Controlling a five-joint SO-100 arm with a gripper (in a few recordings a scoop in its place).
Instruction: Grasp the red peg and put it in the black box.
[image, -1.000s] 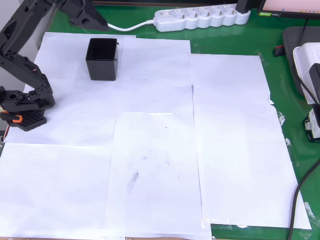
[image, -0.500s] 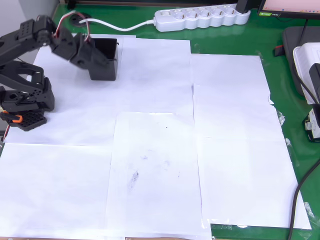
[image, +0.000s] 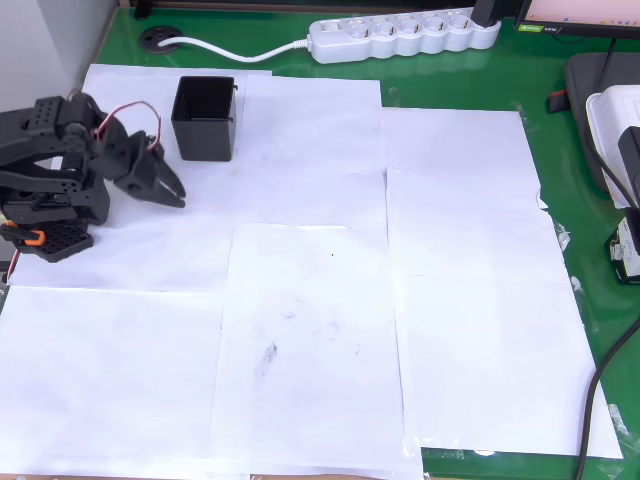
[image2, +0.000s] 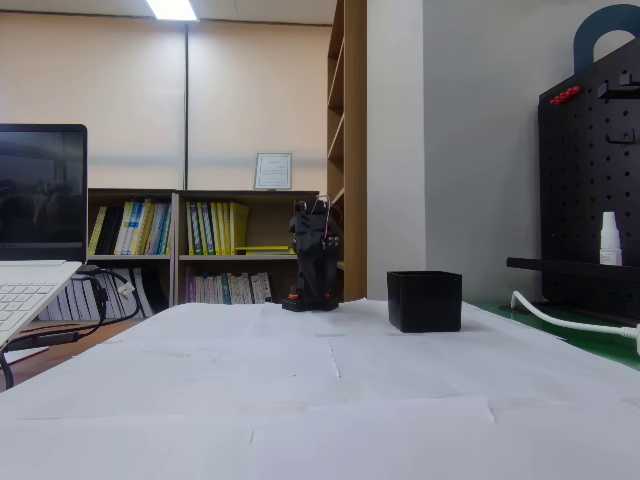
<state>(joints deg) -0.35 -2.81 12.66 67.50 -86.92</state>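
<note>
Black box (image: 205, 117), the single one, stands upright on the white paper sheets (image: 330, 300) near their far-left edge, with bare paper stretching wide to its right. My gripper (image: 170, 190) hangs just beside it, fingers pressed together, gripping nothing.

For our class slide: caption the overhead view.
Arm folded, end effector shut beside black box on white paper sheets.
</note>
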